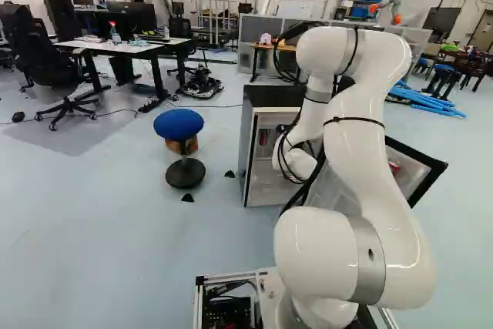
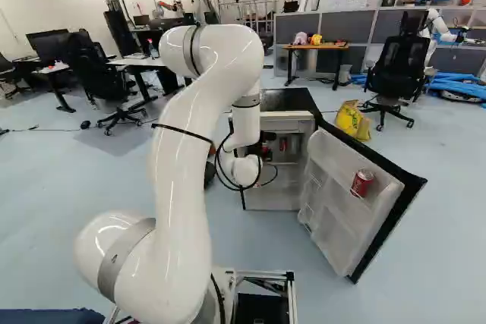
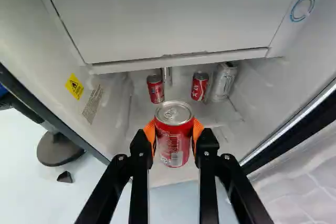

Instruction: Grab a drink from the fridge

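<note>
Claw (image 2: 266, 140) was closed on a red can (image 3: 174, 139), pinched between orange pads (image 3: 150, 132) at the fridge (image 2: 287, 101) opening. Beyond it, a second red can (image 3: 155, 89), a third (image 3: 199, 86) and a silver can (image 3: 223, 82) were stored inside. On the swung-open door (image 2: 326, 180), another red can (image 2: 362, 183) was held.

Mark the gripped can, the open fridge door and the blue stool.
Gripped can (image 3: 174, 139): wrist view, on its red side below the lid.
Fridge door (image 2: 331, 221): right base view, on its white inner face.
Blue stool (image 1: 179, 123): left base view, on its seat.
</note>
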